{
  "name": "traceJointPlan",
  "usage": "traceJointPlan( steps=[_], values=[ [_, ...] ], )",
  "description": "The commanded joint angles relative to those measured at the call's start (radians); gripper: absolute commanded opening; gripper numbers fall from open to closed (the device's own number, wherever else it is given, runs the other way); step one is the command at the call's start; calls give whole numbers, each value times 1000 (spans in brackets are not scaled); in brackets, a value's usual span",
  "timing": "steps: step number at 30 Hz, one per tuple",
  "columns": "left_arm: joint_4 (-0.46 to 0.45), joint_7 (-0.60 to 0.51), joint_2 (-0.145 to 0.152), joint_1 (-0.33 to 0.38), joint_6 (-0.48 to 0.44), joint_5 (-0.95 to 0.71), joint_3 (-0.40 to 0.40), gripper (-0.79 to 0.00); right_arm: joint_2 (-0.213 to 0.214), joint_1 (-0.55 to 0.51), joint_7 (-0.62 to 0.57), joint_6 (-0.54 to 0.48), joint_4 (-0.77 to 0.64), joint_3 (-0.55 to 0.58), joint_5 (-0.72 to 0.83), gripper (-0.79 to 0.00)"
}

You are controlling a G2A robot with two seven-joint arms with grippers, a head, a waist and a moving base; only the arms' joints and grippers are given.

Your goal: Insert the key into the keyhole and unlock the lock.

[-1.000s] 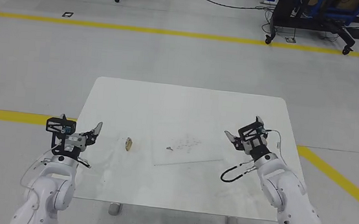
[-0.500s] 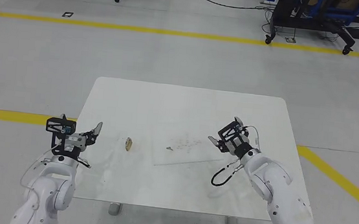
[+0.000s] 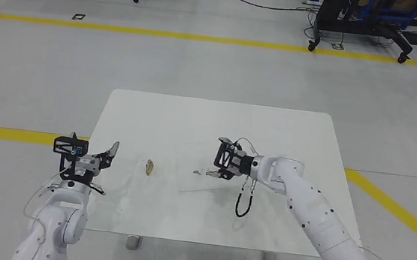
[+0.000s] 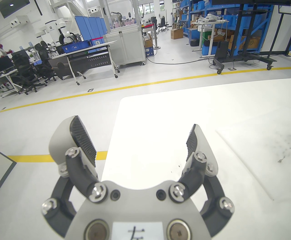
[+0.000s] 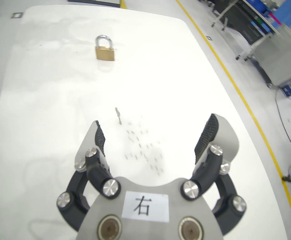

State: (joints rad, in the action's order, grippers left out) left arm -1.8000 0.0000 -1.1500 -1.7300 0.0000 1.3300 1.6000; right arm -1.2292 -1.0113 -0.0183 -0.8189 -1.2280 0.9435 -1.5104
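A small brass padlock [image 3: 149, 167] with a silver shackle lies on the white table [image 3: 284, 130], left of centre; it is the padlock [image 5: 104, 51] in the right wrist view. A thin silver key [image 3: 197, 173] lies flat on a white mat, and the key [image 5: 118, 115] sits just ahead of my right gripper [image 5: 156, 136]. My right gripper [image 3: 219, 163] is open, a short way right of the key, touching nothing. My left gripper [image 3: 100, 155] is open over the table's left edge, left of the padlock. In the left wrist view the left gripper [image 4: 138, 141] holds nothing, and the key [image 4: 282, 159] is far off.
A thin white mat [image 3: 219, 172] with dark scuff marks covers the table's middle. A black cable [image 3: 243, 201] hangs from my right arm over the table. Yellow floor lines [image 3: 12, 134] run beside the table.
My right arm has swept leftward from the table's right side to just right of the key. The left arm, padlock and key have stayed put.
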Motion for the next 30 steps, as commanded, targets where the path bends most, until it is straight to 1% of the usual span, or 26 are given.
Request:
traceJointPlan(
  steps=[1,2,3,5,11,12,14,18,20,22,23,25,26,28,30],
  values=[
    [0,0,0,0,0,0,0,0,-14,72,43,-124,87,-55,3,-37],
    [0,0,0,0,0,0,0,0,-22,101,55,-160,122,-80,-3,-55],
    [0,0,0,0,0,0,0,0,-30,124,67,-169,160,-100,-2,-55],
    [0,0,0,0,0,0,0,0,-50,168,54,-181,224,-148,-13,-111],
    [0,0,0,0,0,0,0,0,-112,260,91,-191,386,-268,16,-55],
    [0,0,0,0,0,0,0,0,-121,272,100,-189,407,-280,18,-55],
    [0,0,0,0,0,0,0,0,-137,291,123,-183,444,-302,14,-83],
    [0,0,0,0,0,0,0,0,-167,327,132,-163,503,-344,-9,-200],
    [0,0,0,0,0,0,0,0,-183,341,138,-159,528,-364,-16,-363],
    [0,0,0,0,0,0,0,0,-199,354,142,-155,552,-381,-17,-459],
    [0,0,0,0,0,0,0,0,-207,360,149,-155,564,-388,-16,-477],
    [0,0,0,0,0,0,0,0,-220,370,164,-152,587,-401,-19,-548],
    [0,0,0,0,0,0,0,0,-226,375,173,-151,598,-407,-21,-619],
    [0,0,0,0,0,0,0,0,-235,385,189,-150,618,-419,-31,-785],
    [0,0,0,0,0,0,0,0,-243,393,212,-152,633,-429,-42,-785]
  ],
)
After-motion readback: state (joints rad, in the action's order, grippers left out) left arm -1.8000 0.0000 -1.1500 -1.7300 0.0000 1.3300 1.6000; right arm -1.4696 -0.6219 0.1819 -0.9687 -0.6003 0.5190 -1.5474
